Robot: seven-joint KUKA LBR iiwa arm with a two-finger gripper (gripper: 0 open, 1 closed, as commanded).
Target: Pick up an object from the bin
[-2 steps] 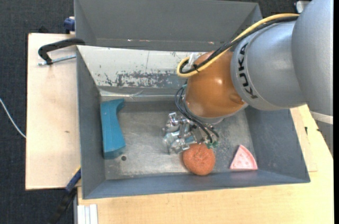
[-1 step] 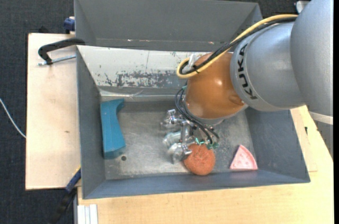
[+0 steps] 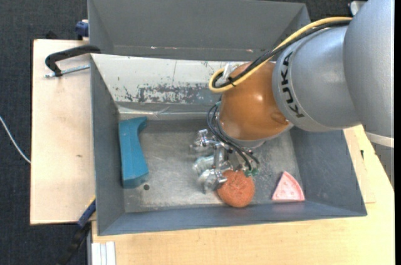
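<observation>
The arm point(image 3: 338, 76) is a large thing here, a grey barrel coming in from the right and angled down into the bin. At its wrist sits a rounded orange cover point(image 3: 247, 107), with yellow and dark cables point(image 3: 250, 66) looped across the top. Below that cover hangs the pincer point(image 3: 210, 165), a cluster of bright metal parts low over the floor of the grey metal bin point(image 3: 188, 19). Whether the pincer is spread or pressed together cannot be told from this angle, and nothing can be seen gripped in it.

Well to the left of the pincer lies a blue block point(image 3: 133, 151), long and slightly bent at its upper end, flat on the floor along the bin's left wall. Just beside the pincer, to its lower right, is a round orange-red thing point(image 3: 237, 190); it sits against the pincer's lowest metal part, though whether they truly touch is unclear. It is the nearest thing to the pincer. Further right, apart from both, a small pink wedge point(image 3: 287, 188) lies by the bin's right wall.
</observation>
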